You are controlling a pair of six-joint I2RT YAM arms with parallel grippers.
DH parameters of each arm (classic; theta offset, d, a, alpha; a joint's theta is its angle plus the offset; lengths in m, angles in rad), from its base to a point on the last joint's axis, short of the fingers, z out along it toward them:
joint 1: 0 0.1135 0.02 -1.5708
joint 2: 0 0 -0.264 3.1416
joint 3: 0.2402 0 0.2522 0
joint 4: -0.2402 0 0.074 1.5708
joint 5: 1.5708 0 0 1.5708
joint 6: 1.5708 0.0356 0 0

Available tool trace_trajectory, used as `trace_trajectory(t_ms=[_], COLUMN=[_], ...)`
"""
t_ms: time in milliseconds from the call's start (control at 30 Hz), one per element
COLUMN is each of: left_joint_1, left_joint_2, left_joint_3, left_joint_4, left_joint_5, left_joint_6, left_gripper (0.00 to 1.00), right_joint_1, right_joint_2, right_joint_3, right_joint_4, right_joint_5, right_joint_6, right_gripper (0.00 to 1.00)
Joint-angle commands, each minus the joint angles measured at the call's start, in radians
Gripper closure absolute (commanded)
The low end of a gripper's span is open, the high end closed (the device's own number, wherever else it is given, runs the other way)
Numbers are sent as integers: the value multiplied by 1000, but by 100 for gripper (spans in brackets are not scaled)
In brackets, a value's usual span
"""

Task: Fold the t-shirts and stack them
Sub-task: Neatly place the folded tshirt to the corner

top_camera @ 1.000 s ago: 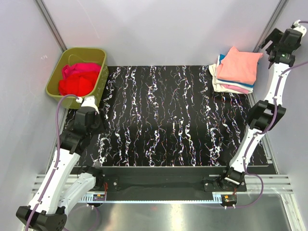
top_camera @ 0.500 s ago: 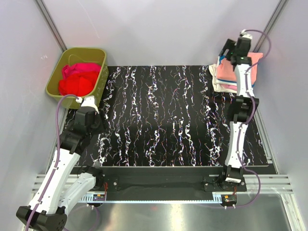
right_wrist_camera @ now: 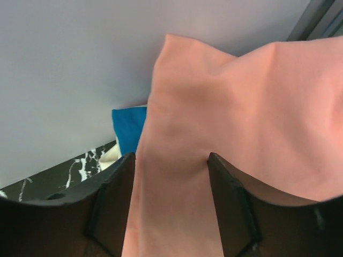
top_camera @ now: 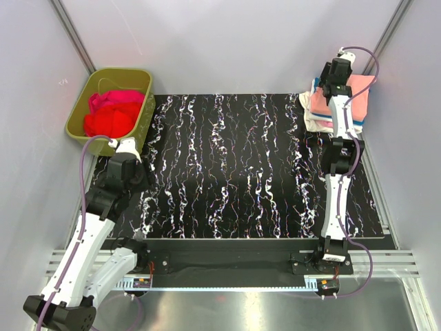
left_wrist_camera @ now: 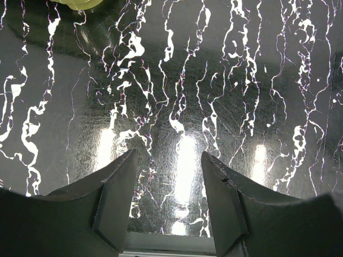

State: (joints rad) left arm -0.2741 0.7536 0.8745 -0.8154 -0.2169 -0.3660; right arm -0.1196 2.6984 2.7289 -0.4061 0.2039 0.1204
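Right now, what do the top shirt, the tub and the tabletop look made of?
Top shirt: soft matte salmon knit, likely cotton; it drapes in folds.
Tub: olive-green plastic, probably; smooth moulded walls, rounded rim.
Tabletop: glossy black sheet with white veining, mirrors lamps; laminate or film, unclear.

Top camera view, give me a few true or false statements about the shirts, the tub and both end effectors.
1. The salmon-pink t-shirt lies on top of the folded stack. True.
2. The olive-green tub is empty. False: red and magenta t-shirts lie in it.
3. The left end effector holds a shirt. False: it is open over the black mat, with nothing between its fingers.
4. The right end effector is over the stack. True.
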Motion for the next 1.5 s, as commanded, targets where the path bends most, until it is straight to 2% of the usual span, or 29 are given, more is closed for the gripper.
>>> trace_trajectory(t_ms=[0,100,233,300,433,667,800,833,867,900,933,1000,1067,1100,1133,1200,1233,1333,1467], left_joint_1=[7,10,12,12,13,15,16,16,18,18,18,18,18,18,18,18,18,18,18], left_joint_2=[-11,-11,-5,-3,-4,-5,-7,-7,-8,-10,-10,-7,-4,-2,0,1,1,6,10], left_joint_3=[3,3,3,3,3,3,3,3,3,3,3,3,3,3,3,3,3,3,4], left_joint_4=[33,33,33,33,35,33,33,33,35,35,35,35,35,36,35,35,35,33,32], left_joint_5=[-26,-24,-21,-21,-21,-21,-19,-19,-19,-19,-19,-19,-19,-19,-19,-21,-21,-22,-25], left_joint_6=[-1,-1,-1,-1,1,-1,-1,-1,-1,1,1,-1,-1,-1,1,-2,-2,-1,-2], left_gripper=[44,44,44,44,44,44,44,44,44,44,44,44,44,44,44,44,44,44,44], right_joint_1=[9,14,21,26,35,75,80,80,78,78,74,61,11,-18,-44,-126,-147,-222,-270], right_joint_2=[20,34,43,43,37,-29,-40,-40,-40,-41,-48,-60,-112,-136,-182,-218,-235,-244,-259], right_joint_3=[48,45,45,43,38,-43,-44,-44,-44,-52,-57,-64,-110,-136,-199,-280,-296,-330,-376], right_joint_4=[56,55,64,70,90,164,161,158,152,151,153,144,145,156,170,240,265,354,395], right_joint_5=[72,72,74,75,75,-26,-18,12,31,46,69,86,36,-18,-131,-255,-353,-515,-526], right_joint_6=[-64,-90,-105,-105,-117,-206,-203,-203,-203,-211,-212,-168,-84,26,85,236,275,387,436], right_gripper=[38,46,62,76,98,100,100,97,85,68,35,24,21,21,21,22,22,22,22])
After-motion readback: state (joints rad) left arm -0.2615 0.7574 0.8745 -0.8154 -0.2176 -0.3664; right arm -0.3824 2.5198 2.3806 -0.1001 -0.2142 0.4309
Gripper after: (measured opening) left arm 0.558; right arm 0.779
